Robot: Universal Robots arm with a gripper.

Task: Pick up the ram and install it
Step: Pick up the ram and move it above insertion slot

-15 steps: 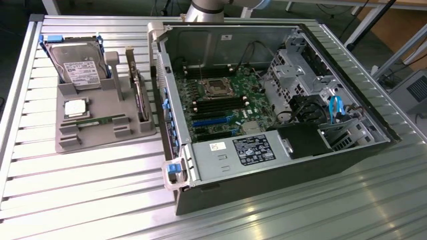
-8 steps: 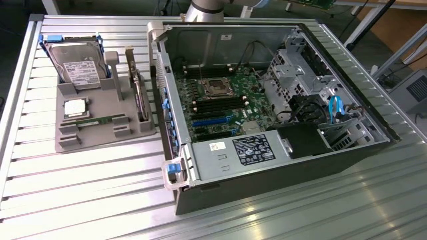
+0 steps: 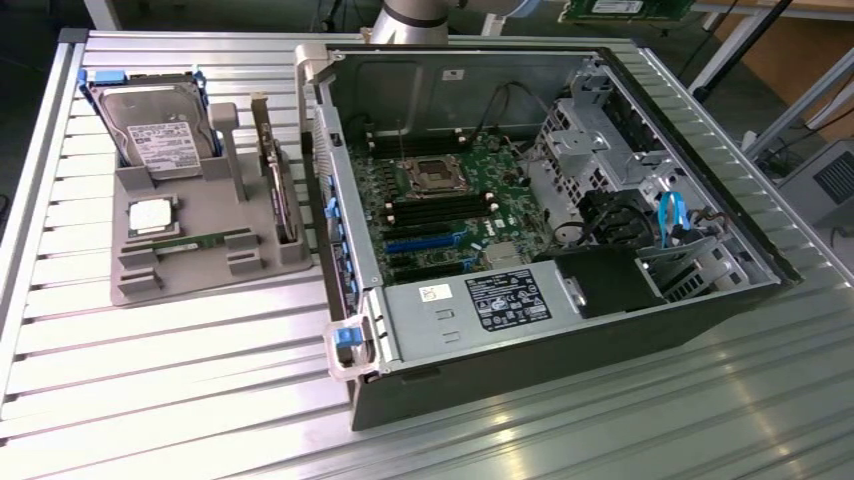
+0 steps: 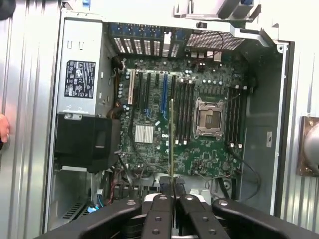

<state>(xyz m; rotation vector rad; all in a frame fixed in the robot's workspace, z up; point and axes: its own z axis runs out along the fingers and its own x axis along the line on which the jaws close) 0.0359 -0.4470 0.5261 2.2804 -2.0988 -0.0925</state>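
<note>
Hovering over the open computer case [image 4: 279, 124], the gripper [image 4: 172, 188] clamps narrowly on the ram [image 4: 172, 139], the thin stick held edge-on above the motherboard [image 4: 199, 154] near the processor socket [image 4: 209, 118].

- The pincer [image 4: 172, 188] is showing black, angular linkage bars.
- Round silver pins [image 4: 162, 197] are dotting those bars.
- The arm [image 3: 404, 20] is showing a smooth silver-grey tube.

Ram [image 4: 172, 144]: thin green stick, seen edge-on, one end clamped in the gripper [image 4: 172, 185], held over the motherboard [image 4: 149, 134]. Second ram [image 3: 200, 243] stands on edge in the grey tray [image 3: 147, 290].
</note>
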